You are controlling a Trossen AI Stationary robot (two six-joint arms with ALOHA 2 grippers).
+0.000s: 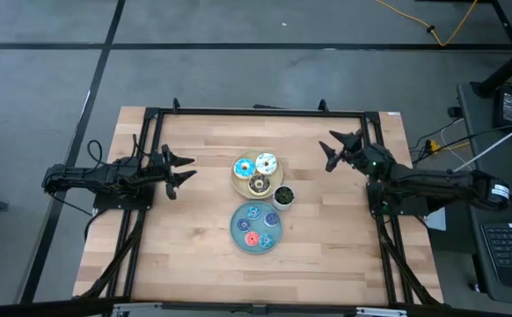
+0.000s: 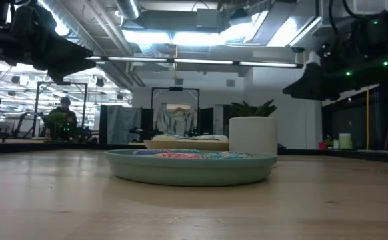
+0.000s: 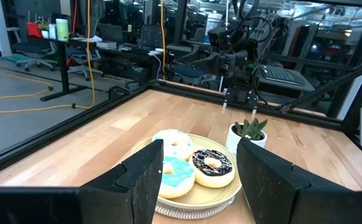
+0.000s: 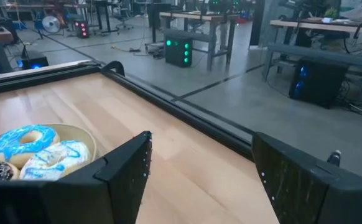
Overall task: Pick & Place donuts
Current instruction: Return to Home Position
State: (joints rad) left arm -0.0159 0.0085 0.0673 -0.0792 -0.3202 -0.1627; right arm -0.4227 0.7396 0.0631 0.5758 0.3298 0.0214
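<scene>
Reckoning this step to be the retreat to the rest pose, I am planning to raise each wrist first and only then fold the arms toward their own sides, so that nothing is sweeping low over the plates. I am watching the left arm [image 1: 98, 179] at the left side of the tabletop [image 1: 177, 264] and the right arm [image 1: 432, 185] at the right side. The left jaws and the right jaws are both hanging above the wood, spread apart with nothing between them, as each wrist view is showing. The three large donuts are lying together on the cream plate [image 1: 237, 185] near the middle of the tabletop: the blue-iced donut [image 1: 244, 167], the white-iced donut [image 1: 266, 163] and the dark donut [image 1: 259, 184], touching one another. The left jaws are pointing at that plate from its left, apart from it. The right jaws are sitting well apart to its right and a little farther back. A small cup [image 1: 283, 195] holding a plant is standing just beside the cream plate, and I am minding it most, since it is looking easy to tip. The tiny donuts [image 1: 252, 238] are resting on the teal plate [image 1: 234, 227] nearer the front, between the arms and clear of both.
</scene>
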